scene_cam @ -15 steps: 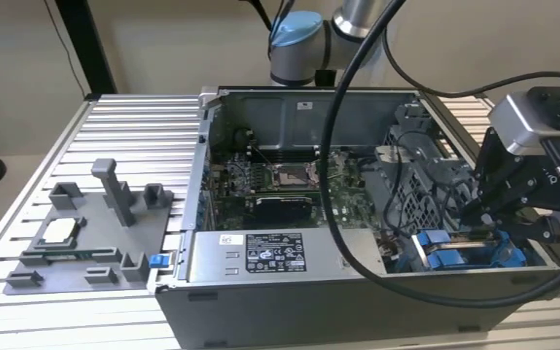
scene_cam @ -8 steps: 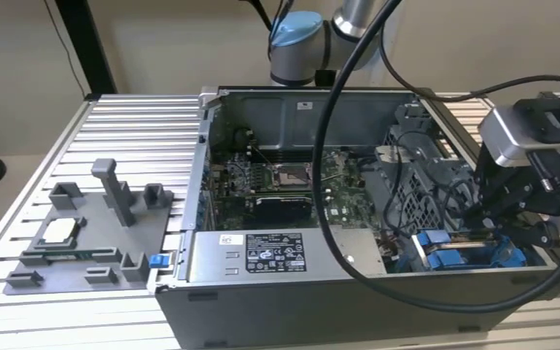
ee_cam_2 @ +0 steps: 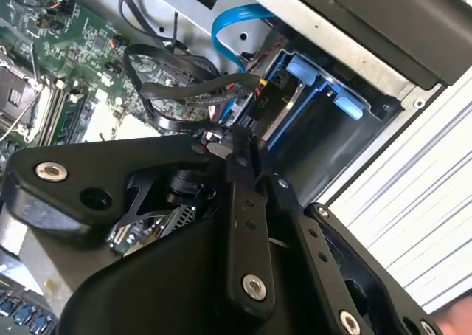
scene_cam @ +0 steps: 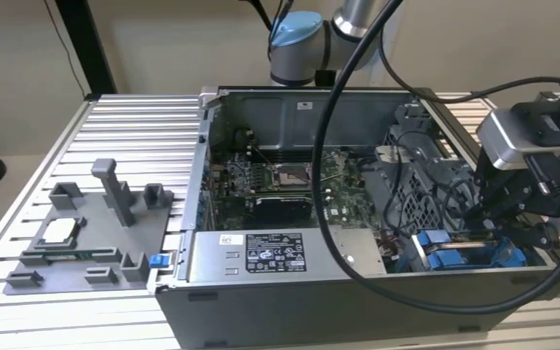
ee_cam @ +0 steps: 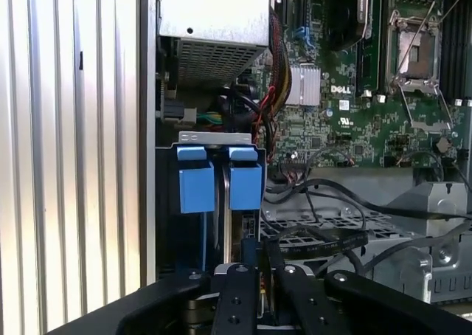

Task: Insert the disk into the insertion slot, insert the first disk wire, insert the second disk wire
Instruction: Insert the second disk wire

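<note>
The disk in its blue carrier (scene_cam: 455,257) (ee_cam_2: 313,73) lies in the insertion slot (scene_cam: 424,264) at the open case's front corner, on the exterior view's right. Two blue tabs (ee_cam: 245,184) stand at its end. A black plug (ee_cam_2: 271,97) with a flat black wire sits against the disk's edge. A blue wire (ee_cam_2: 234,23) curves down toward the same edge. My gripper (scene_cam: 499,219) (ee_cam_2: 237,144) (ee_cam: 254,257) hangs right over that edge. Its black fingers (ee_cam: 236,298) are pressed close together on a small wire plug, which they mostly hide.
A grey labelled power-supply box (scene_cam: 260,255) lies beside the slot. The green motherboard (scene_cam: 280,182) fills the case floor, and a metal drive cage (ee_cam: 369,224) with loose black cables is close by. A grey fixture (scene_cam: 85,233) sits on the ribbed table on the exterior view's left.
</note>
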Available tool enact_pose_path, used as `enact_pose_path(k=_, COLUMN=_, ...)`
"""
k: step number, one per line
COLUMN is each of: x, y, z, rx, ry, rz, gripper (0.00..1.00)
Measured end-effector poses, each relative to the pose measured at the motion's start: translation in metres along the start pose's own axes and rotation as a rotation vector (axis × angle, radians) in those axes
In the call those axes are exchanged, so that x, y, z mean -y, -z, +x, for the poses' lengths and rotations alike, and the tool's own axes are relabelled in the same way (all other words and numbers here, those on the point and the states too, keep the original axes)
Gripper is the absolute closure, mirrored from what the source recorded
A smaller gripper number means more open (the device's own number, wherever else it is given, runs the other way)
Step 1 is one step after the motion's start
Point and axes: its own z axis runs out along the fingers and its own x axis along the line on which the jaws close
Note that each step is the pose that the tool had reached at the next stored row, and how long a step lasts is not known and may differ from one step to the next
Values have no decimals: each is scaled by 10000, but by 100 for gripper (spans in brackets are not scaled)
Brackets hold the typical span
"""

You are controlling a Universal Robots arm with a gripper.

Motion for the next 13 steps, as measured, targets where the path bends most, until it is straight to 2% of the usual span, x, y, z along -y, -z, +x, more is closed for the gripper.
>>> enact_pose_path(k=13, x=-6, y=-69, z=17, rx=-23, ry=23, rz=152, gripper=100)
